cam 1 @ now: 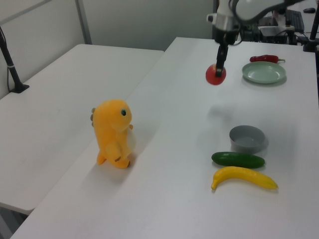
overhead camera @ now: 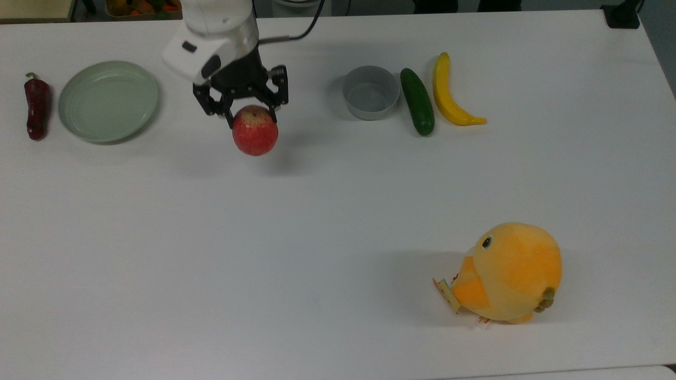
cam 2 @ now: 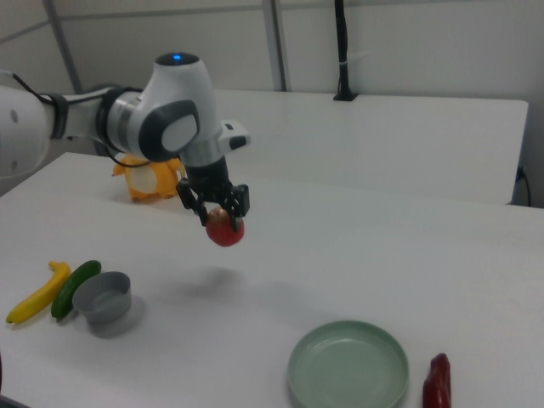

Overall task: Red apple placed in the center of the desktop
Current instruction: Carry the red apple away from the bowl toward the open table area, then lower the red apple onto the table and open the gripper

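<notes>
Bright even overhead light, soft faint shadows, mild grain, no glare

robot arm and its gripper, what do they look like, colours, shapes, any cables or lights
The arm has rounded white and grey shells, with a small blue light on top of one joint in the right view. A dark cable runs along it in the top view. The gripper is black, with an angular linkage-style frame and short black fingers.
</notes>
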Controlling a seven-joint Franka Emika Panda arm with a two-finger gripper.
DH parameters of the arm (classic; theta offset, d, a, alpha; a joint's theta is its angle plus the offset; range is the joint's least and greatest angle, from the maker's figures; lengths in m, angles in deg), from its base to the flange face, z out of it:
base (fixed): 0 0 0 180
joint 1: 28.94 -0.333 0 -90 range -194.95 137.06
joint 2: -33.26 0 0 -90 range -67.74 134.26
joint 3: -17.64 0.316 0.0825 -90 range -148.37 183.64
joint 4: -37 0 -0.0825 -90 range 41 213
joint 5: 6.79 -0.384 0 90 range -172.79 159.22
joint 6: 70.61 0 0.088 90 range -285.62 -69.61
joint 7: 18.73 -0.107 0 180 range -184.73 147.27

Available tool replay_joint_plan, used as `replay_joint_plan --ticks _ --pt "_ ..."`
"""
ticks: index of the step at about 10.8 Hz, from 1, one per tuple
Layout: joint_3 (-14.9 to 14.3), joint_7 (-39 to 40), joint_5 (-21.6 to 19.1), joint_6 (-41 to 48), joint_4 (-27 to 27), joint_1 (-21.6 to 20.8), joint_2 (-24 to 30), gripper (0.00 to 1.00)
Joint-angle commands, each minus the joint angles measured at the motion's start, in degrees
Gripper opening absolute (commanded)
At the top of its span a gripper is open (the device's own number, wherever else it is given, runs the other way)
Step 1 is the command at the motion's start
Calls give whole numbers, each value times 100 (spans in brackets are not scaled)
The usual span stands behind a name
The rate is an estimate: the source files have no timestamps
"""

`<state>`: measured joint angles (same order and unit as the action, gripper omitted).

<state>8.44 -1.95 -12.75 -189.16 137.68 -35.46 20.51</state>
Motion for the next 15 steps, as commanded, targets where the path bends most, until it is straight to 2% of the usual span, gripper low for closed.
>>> replay_joint_plan --ticks 1,4,6,8,11,13,15 --pt "-30 150 -142 -431 -101 10 -525 27" --pt "-13 150 -142 -722 -83 -7 -869 27" --pt "-13 150 -142 -758 -83 -7 -940 34" --pt "-13 133 -151 -758 -66 -7 -949 75" --pt "-13 106 -142 -740 -56 1 -914 99" --pt "-13 63 -142 -696 -65 1 -800 100" --pt "-13 -25 -142 -661 -65 -16 -459 100"
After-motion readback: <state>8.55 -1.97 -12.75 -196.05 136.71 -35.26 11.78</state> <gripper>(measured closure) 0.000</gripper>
